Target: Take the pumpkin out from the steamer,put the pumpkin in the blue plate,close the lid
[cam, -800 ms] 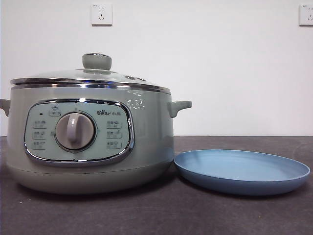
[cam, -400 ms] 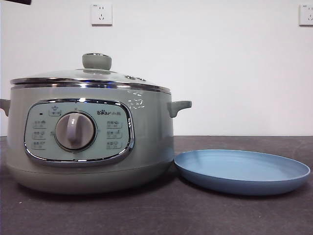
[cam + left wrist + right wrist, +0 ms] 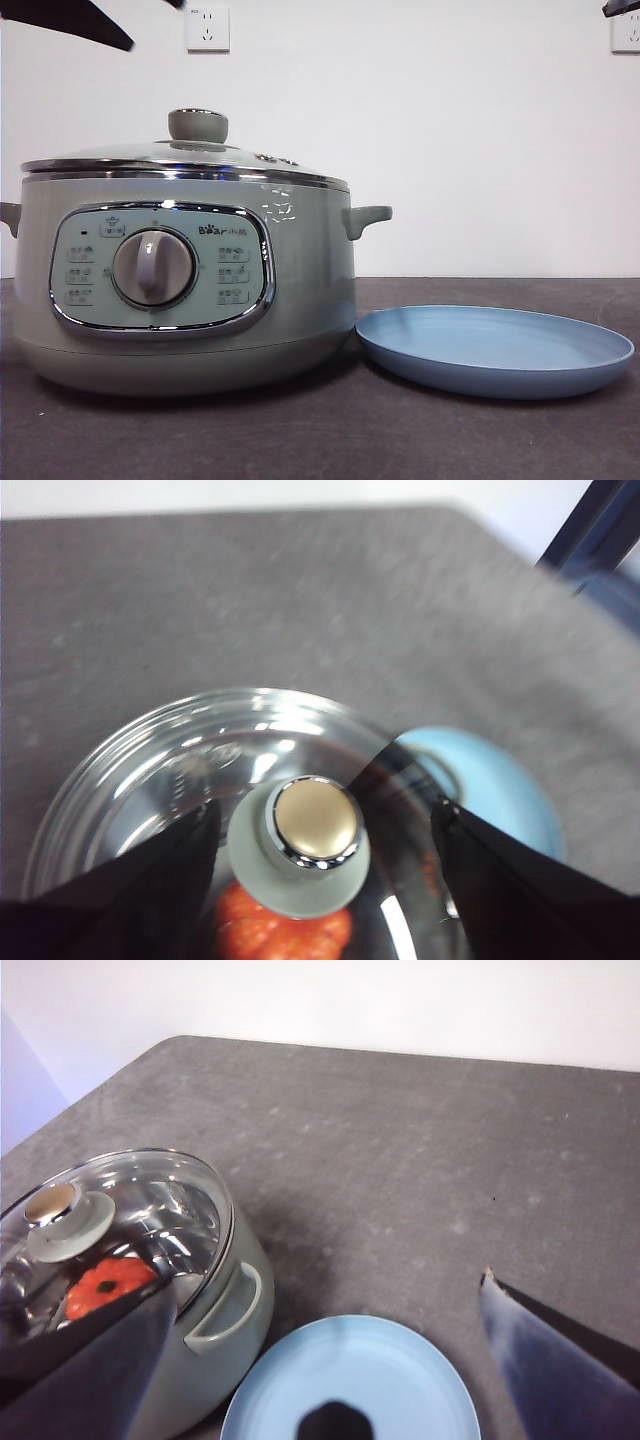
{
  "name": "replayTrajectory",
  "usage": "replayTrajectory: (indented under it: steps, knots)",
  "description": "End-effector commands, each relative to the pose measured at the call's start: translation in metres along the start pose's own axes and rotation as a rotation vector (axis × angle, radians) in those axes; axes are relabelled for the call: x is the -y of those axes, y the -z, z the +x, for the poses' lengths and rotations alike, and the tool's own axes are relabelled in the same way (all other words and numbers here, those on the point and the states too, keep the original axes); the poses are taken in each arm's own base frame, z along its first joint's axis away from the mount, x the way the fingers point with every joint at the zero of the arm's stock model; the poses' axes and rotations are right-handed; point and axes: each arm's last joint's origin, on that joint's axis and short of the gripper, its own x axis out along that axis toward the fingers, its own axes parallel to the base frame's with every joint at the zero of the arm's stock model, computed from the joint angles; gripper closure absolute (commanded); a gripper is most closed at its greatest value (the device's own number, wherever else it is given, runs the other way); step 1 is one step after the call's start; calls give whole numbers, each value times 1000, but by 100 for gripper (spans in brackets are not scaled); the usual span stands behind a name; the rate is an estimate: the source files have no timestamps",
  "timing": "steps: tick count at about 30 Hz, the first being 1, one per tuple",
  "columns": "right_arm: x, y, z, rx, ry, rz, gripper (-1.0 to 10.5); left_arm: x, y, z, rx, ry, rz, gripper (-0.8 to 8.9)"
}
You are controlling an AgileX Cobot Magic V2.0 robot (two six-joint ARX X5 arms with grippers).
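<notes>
The pumpkin (image 3: 110, 1282) sits under the lid (image 3: 180, 780) — slippery, breakable glass — so the left hand (image 3: 325, 825), spread wide, should pinch its knob (image 3: 305, 845).

The left gripper (image 3: 325, 880) has two flat black jaws with pointed tips (smooth, no marks). The right gripper (image 3: 320, 1360) has the same dark jaws, one shining a little blue.
</notes>
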Motion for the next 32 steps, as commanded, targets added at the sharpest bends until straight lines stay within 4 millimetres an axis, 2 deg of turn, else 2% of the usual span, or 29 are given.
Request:
replayTrajectory:
  steps: [1, 5, 12, 22, 23, 24, 27, 32]
  knots:
    - [-1, 1, 0, -15, -1, -3, 442, 7, -5, 16, -49, -33, 72, 459]
    - [-1, 4, 0, -44, -1, 6, 442, 11, -5, 38, -89, -22, 89, 459]
    - [-1, 5, 0, -52, -2, 9, 442, 13, 8, 69, -198, -46, 111, 459]
    - [-1, 5, 0, -52, -2, 10, 443, 17, 15, 80, -246, -51, 132, 474]
    - [-1, 5, 0, -52, -2, 10, 443, 17, 15, 80, -246, -65, 135, 497]
    - [-1, 5, 0, -52, -2, 9, 443, 16, 15, 80, -246, -81, 141, 567]
    - [-1, 5, 0, -52, -2, 10, 443, 16, 15, 80, -246, -80, 160, 833]
    - [-1, 5, 0, -58, -3, 15, 443, 16, 13, 80, -225, -79, 179, 822]
